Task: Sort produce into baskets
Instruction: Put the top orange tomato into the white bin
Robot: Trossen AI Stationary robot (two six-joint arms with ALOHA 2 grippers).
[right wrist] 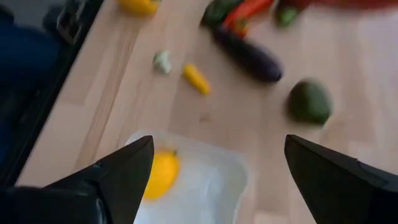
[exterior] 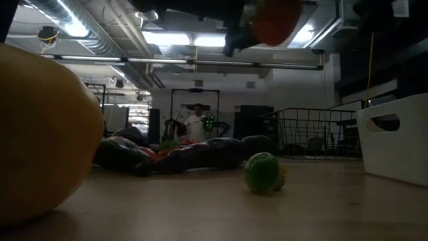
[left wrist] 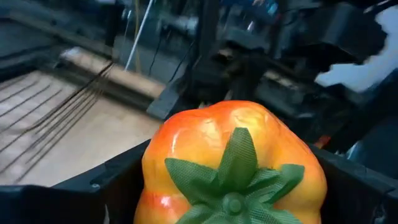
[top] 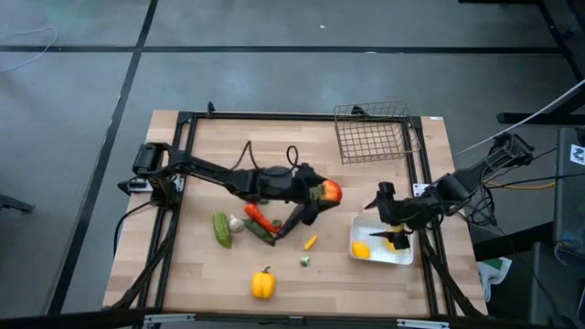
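Observation:
An orange-red pepper (top: 330, 191) with a green stem hangs over the table's middle, in my left gripper (top: 321, 195). Below and left of it a green cucumber (top: 222, 228), white garlic (top: 237, 223), a red chili pepper and a purple eggplant (top: 291, 224) lie in a cluster on the wood. A yellow pepper (top: 263, 284) stands near the front edge. My right gripper (top: 393, 239) hovers open above the white tray (top: 400, 258), where a yellow lemon (right wrist: 158, 174) lies. The wire basket (top: 373, 132) stands at the far right. My left gripper pinches the orange-red pepper between its two fingers, one on each flank (left wrist: 152, 180) of the body. It reaches in about level from the table's left. The pepper is lifted clear of the table (exterior: 274, 20), its green stem (left wrist: 235, 168) turned back toward the wrist.
A small yellow piece (top: 311, 243) and a small green-white piece (top: 305, 261) lie loose between the cluster and the tray. A round green fruit (right wrist: 310, 102) lies near the eggplant's end. A black frame (top: 274, 116) rims the tabletop.

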